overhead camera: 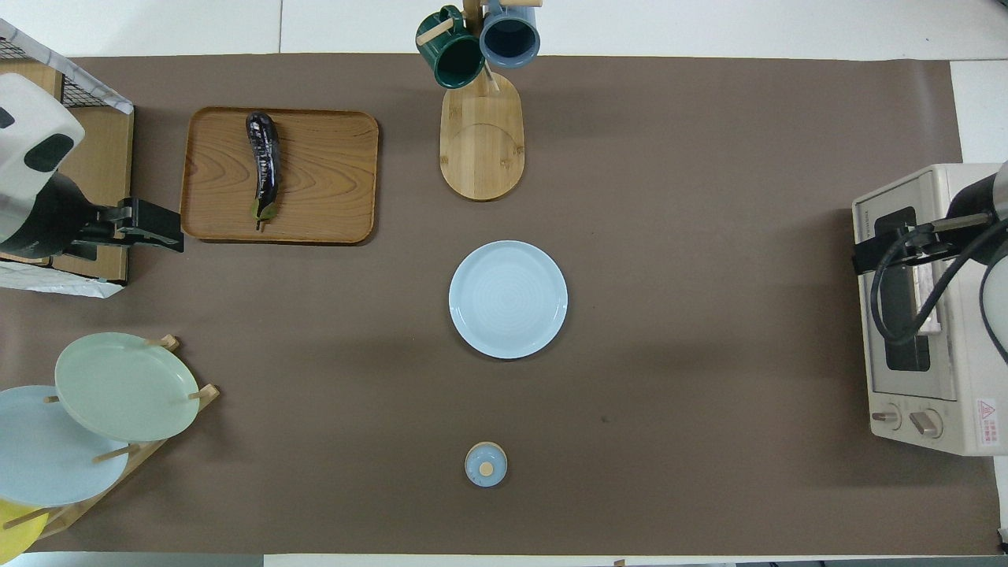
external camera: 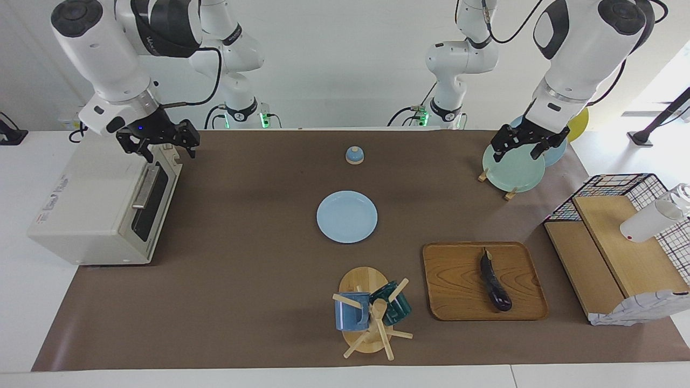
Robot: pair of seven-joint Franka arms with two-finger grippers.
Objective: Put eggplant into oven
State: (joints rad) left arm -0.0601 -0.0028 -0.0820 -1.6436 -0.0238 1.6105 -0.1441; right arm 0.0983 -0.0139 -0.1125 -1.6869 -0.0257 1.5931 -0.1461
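The eggplant [external camera: 495, 283] [overhead camera: 264, 165], dark purple and glossy, lies on a wooden tray [external camera: 458, 280] [overhead camera: 331, 173] toward the left arm's end of the table. The cream-white oven [external camera: 91, 210] [overhead camera: 961, 378] stands at the right arm's end, its dark glass door shut. My right gripper [external camera: 170, 150] [overhead camera: 864, 256] is open and empty, up over the top edge of the oven door, above the metal handle [external camera: 144, 188]. My left gripper [external camera: 520, 151] [overhead camera: 157, 232] is open and empty, in the air near the wooden tray, apart from the eggplant.
A light blue plate [external camera: 346, 216] [overhead camera: 508, 299] lies mid-table, with a small blue lid [external camera: 354, 155] [overhead camera: 486, 465] nearer the robots. A mug tree [external camera: 372, 318] [overhead camera: 480, 47] stands beside the tray. A wire basket with wooden boards [external camera: 620, 242] and a white bottle [external camera: 652, 218] are at the left arm's end.
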